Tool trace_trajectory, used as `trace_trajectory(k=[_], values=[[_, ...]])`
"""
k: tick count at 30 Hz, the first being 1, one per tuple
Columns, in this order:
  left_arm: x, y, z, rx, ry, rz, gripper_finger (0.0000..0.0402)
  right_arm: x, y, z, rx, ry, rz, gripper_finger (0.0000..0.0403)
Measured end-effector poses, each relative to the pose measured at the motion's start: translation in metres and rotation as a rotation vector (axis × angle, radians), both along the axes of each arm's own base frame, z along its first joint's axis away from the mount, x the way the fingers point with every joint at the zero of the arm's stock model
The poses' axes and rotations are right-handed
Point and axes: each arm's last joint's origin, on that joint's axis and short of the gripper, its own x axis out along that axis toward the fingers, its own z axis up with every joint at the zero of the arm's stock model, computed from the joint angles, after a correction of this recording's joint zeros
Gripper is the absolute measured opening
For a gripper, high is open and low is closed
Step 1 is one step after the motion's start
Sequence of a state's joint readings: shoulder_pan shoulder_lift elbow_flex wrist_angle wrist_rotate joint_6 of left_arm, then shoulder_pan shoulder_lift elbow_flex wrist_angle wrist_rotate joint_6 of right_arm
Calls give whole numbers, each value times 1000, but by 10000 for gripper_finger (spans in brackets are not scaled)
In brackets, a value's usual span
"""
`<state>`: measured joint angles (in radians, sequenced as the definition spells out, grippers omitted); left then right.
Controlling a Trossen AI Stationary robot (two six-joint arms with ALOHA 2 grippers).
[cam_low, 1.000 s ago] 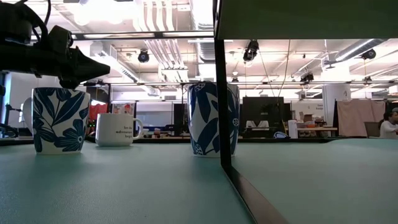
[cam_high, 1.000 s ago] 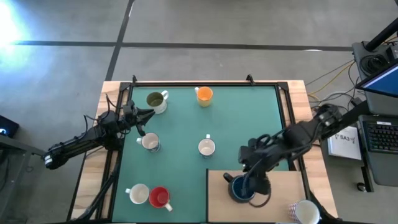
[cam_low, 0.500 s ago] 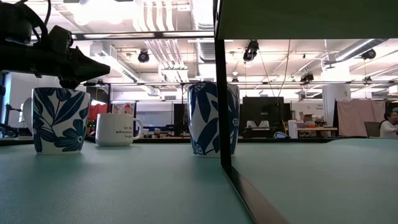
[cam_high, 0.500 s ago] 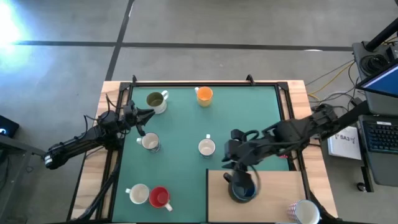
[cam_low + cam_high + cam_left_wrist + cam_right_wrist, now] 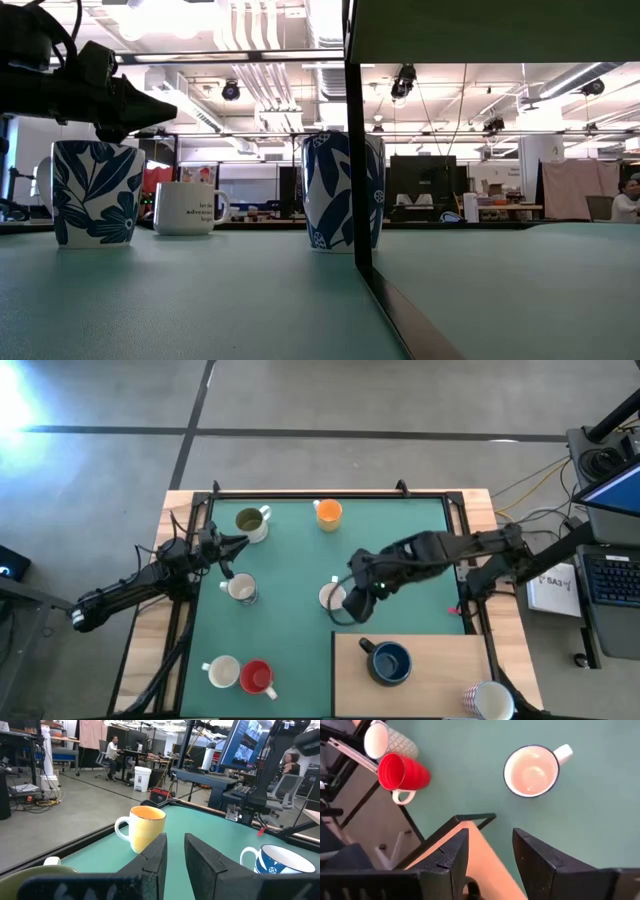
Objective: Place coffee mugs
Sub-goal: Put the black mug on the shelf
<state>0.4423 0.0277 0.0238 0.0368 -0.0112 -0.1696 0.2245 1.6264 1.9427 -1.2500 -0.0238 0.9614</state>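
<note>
In the high view, my right gripper (image 5: 345,607) hangs open above the green mat, beside a white mug (image 5: 329,597); its wrist view shows that mug (image 5: 532,770) beyond its open fingers (image 5: 490,855). A dark blue mug (image 5: 389,662) stands on the wooden board (image 5: 440,660). More mugs stand upright on the mat: olive-lined (image 5: 250,521), orange (image 5: 327,512), white (image 5: 240,588), white (image 5: 221,672) and red (image 5: 257,677). My left gripper (image 5: 236,543) waits level at the mat's left, fingers (image 5: 175,857) slightly apart, holding nothing.
Another white mug (image 5: 490,702) sits at the board's near right corner. A black frame (image 5: 330,494) rims the mat. In the low view, leaf-patterned mugs (image 5: 95,192) (image 5: 338,190) and the board's dark edge (image 5: 355,150) stand close. There is bare mat at the far right (image 5: 410,525).
My right gripper has left the dark blue mug, which stays upright on the board. It has swung toward the table's left and far edge, rolling its wrist, and now hangs beside the middle white mug.
</note>
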Motion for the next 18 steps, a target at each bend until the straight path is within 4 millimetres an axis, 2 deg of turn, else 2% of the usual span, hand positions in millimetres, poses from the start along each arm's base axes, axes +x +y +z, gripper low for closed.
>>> trace_trajectory(k=[6,11,18], values=[[0,0,0,0,0,0,49,-12,-16,12,-25,-33,22,133],[0,0,0,0,0,-1,49,-24,-19,26,-71,-103,76,128],[0,0,0,0,0,-1,49,-31,-19,53,-113,-342,177,127]])
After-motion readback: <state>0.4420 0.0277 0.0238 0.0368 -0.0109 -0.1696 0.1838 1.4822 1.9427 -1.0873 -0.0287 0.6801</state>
